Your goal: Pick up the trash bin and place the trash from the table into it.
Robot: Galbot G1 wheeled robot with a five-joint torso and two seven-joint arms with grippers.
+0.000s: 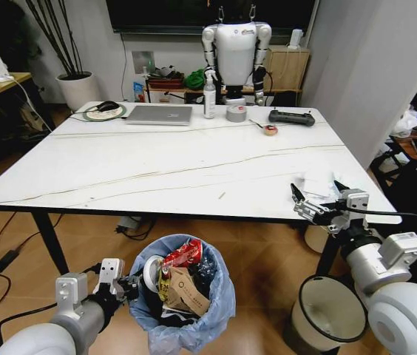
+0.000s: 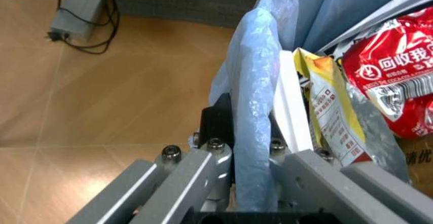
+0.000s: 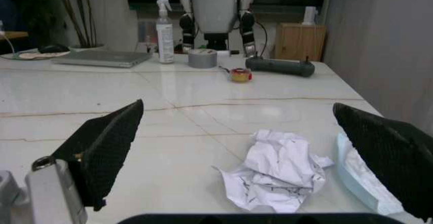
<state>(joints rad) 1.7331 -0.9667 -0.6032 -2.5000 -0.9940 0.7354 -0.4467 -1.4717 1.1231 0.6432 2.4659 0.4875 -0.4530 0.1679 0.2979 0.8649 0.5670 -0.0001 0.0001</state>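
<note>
- We take the table [image 1: 179, 174] as our landmark: a broad white marble-look top with thin grey veins on black legs, spreading ahead of us
- Beyond the table's far edge a white humanoid robot [image 1: 236, 52] stands against the wall
- On the floor below the table's near edge sits the trash bin [image 1: 186, 325], lined with a crinkly light-blue bag and already packed with a red wrapper [image 1: 185, 254], torn brown cardboard [image 1: 186, 290] and other litter
- At the table's near right corner, on the floor, stands a plain cream bucket [image 1: 332, 314] with a dark rim
- Along the table's far edge lie a closed laptop [image 1: 159, 114], a spray bottle [image 1: 209, 96], a grey tape roll [image 1: 236, 113], a small red tape [image 1: 270, 130] and a dark handheld controller [image 1: 291, 117]
- Near the table's near right corner rests the remaining trash: a crumpled white tissue [image 3: 281, 169], with a pale blue mask-like sheet [image 3: 362, 179] just beside it, nearer the table's right edge
- Our right gripper [image 1: 308, 203] hovers over that same corner, its dark pads [image 3: 105, 145] spread wide apart on either side of the tissue, gripping nothing
- Our left gripper [image 1: 123, 285] sits low below the table's near edge, and its fingers [image 2: 203, 176] are clamped on the bin's bagged rim, one outside and one inside
</note>
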